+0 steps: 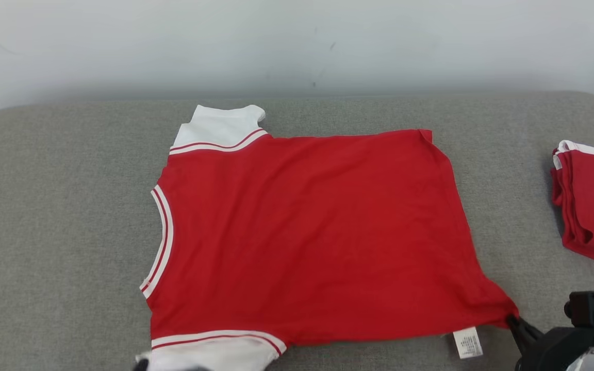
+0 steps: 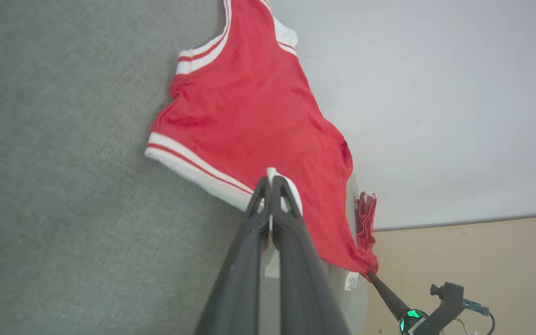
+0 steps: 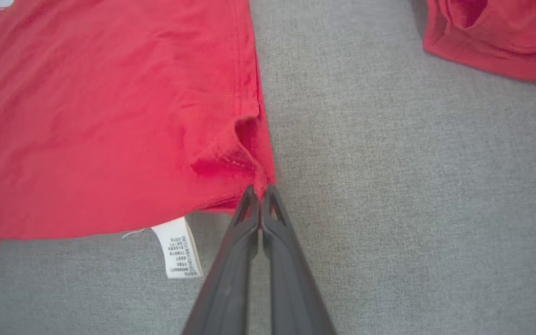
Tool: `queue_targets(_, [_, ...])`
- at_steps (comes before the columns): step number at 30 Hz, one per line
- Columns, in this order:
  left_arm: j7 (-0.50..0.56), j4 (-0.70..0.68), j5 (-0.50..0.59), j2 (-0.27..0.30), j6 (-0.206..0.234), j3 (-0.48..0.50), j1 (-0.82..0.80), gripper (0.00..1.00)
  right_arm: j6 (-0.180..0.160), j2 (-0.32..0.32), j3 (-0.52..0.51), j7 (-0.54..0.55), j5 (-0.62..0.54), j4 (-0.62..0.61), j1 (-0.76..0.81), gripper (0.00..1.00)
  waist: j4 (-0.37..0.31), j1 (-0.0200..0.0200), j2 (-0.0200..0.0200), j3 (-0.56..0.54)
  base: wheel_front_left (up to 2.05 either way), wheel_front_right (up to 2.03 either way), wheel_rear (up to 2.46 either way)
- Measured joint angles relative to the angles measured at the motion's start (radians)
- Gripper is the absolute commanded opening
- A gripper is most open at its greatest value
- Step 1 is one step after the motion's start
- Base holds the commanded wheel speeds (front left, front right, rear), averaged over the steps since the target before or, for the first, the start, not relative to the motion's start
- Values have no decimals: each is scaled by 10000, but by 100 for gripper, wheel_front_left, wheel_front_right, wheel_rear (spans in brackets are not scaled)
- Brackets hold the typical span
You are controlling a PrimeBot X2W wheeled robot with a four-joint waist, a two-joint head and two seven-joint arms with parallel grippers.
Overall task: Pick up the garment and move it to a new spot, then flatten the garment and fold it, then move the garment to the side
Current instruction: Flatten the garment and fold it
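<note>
The garment (image 1: 307,232) is a red T-shirt with white sleeves, spread flat on the grey cloth surface (image 1: 44,206), neck opening to the left. My right gripper (image 1: 512,319) is shut on its near right hem corner; the right wrist view shows the closed tips (image 3: 259,190) pinching bunched red cloth (image 3: 110,116). At the bottom left, my left gripper (image 1: 142,365) is shut on the near white sleeve. In the left wrist view its tips (image 2: 270,179) clamp that sleeve's edge, with the garment (image 2: 249,102) stretching away beyond. A white care label (image 1: 467,342) sticks out near the right gripper.
A second red garment (image 1: 593,201), folded, lies at the right edge of the surface, also seen in the right wrist view (image 3: 496,37). A pale wall (image 1: 297,41) rises behind the surface's far edge. Bare grey surface lies left of the T-shirt.
</note>
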Motion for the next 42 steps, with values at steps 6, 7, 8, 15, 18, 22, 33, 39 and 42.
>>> queue_targets(6, [-836, 414, 809, -242, -458, 15, -1558, 0, 0, -77, 267, -656, 188, 295, -690, 0, -135, 0, 0, 37, 0, 0, 0])
queue_targets(7, [-884, 598, 1012, -232, -523, -56, -1826, 0, 0, -79, 267, -759, 186, 349, -794, 0, -135, 0, 0, 66, 0, 0, 0])
queue_targets(8, [-989, 771, 1239, -236, -539, -169, -2151, 0, 0, -73, 303, -805, 186, 426, -938, 0, -131, 0, 0, 99, 0, 0, 0])
queue_targets(15, [-1802, 2495, 2963, -462, -614, -706, -4428, 0, 0, -98, 447, -1369, 48, 878, -1972, 0, -107, 1, 1, 431, 0, 0, 0])
queue_targets(18, [-1983, 3195, 3407, -554, -635, -970, -5250, 0, 0, -157, 629, -1622, -144, 1110, -2322, 0, -122, 2, 1, 583, 0, 0, 0])
queue_targets(22, [-2320, 4027, 4048, -546, -704, -1264, -6195, 0, 0, -153, 723, -1908, -299, 1375, -2718, 0, -165, 1, 2, 773, 0, 0, 0])
queue_targets(33, [-2874, 5321, 4702, -562, -796, -1839, -7683, 0, 0, -132, 788, -2577, -606, 2000, -3360, 0, -318, 2, 1, 1255, 0, 0, 0])
queue_targets(39, [-3371, 5685, 4859, -566, -805, -1983, -8165, 0, 0, -169, 800, -2763, -744, 2428, -3558, 0, -350, 2, 2, 1460, 0, 0, 0])
queue_targets(42, [-3618, 5810, 4915, -543, -807, -1998, -8390, 0, 0, -171, 698, -2936, -788, 2508, -3562, 0, -316, 2, 2, 1502, 0, 0, 0])
